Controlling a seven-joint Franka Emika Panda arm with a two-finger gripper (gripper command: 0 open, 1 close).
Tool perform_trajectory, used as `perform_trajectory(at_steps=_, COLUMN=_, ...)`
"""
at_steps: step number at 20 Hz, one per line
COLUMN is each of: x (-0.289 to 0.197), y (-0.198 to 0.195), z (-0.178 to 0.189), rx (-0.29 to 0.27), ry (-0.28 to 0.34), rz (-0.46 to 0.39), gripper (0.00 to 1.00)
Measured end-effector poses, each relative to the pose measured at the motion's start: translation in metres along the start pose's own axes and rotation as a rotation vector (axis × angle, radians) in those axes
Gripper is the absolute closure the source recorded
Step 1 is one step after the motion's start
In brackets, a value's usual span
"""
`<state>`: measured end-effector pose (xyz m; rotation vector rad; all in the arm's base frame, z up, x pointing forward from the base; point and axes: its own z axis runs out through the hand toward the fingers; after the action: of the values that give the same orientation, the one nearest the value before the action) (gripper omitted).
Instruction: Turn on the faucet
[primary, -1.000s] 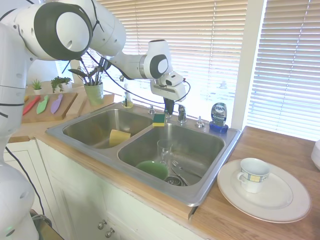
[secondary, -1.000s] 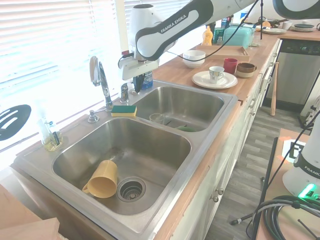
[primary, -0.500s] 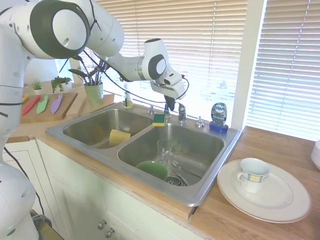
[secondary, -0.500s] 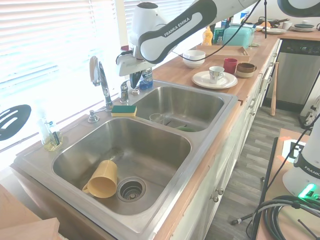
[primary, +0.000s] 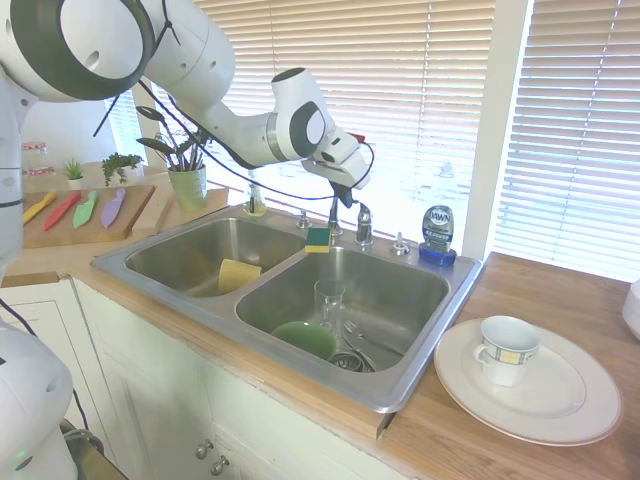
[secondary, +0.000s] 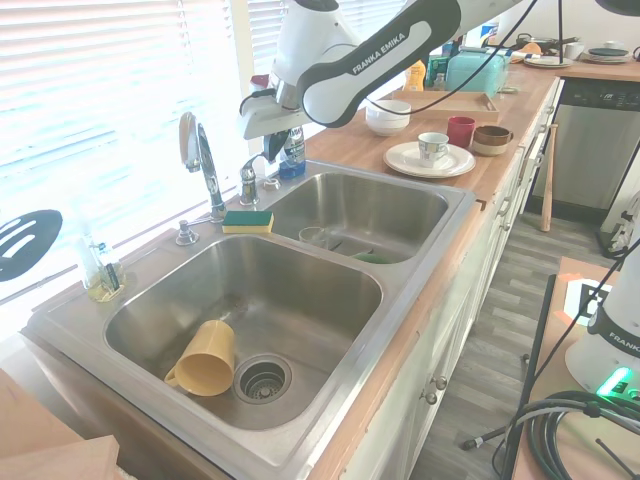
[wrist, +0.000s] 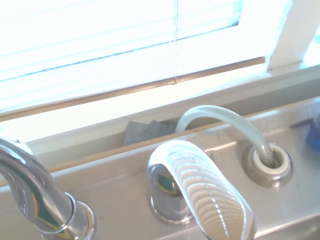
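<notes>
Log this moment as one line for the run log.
gripper: at lever handle, shut | faucet: no water visible | sponge: on sink divider

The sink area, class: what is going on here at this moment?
A white robot arm reaches over the steel sink, its gripper at the faucet's lever handle and gripping nothing. The faucet has no water running that I can see. A yellow-green sponge lies on the ledge beside the spout.
</notes>
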<state>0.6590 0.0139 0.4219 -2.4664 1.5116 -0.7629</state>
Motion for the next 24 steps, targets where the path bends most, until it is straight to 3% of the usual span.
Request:
perform_trajectory(at_steps=5, x=0.001, y=0.000, z=0.000, rx=0.004, ry=0.002, rz=0.003, gripper=1.00)
perform_trajectory(at_steps=8, x=-0.003, y=0.008, z=0.007, rx=-0.024, ry=-0.025, rz=0.007, gripper=1.00)
perform_trajectory(at_steps=11, x=-0.014, y=0.018, z=0.016, rx=-0.107, ry=-0.118, rz=-0.011, gripper=1.00)
perform_trajectory(at_steps=14, x=-0.022, y=0.035, z=0.023, rx=-0.240, ry=-0.210, rz=-0.029, gripper=1.00)
perform_trajectory(at_steps=18, x=-0.033, y=0.057, z=0.029, rx=-0.392, ry=-0.289, rz=-0.052, gripper=1.00)
perform_trajectory(at_steps=21, x=-0.048, y=0.079, z=0.023, rx=-0.458, ry=-0.355, rz=-0.079, gripper=1.00)
perform_trajectory(at_steps=24, x=-0.060, y=0.105, z=0.007, rx=-0.492, ry=-0.385, rz=-0.097, gripper=1.00)
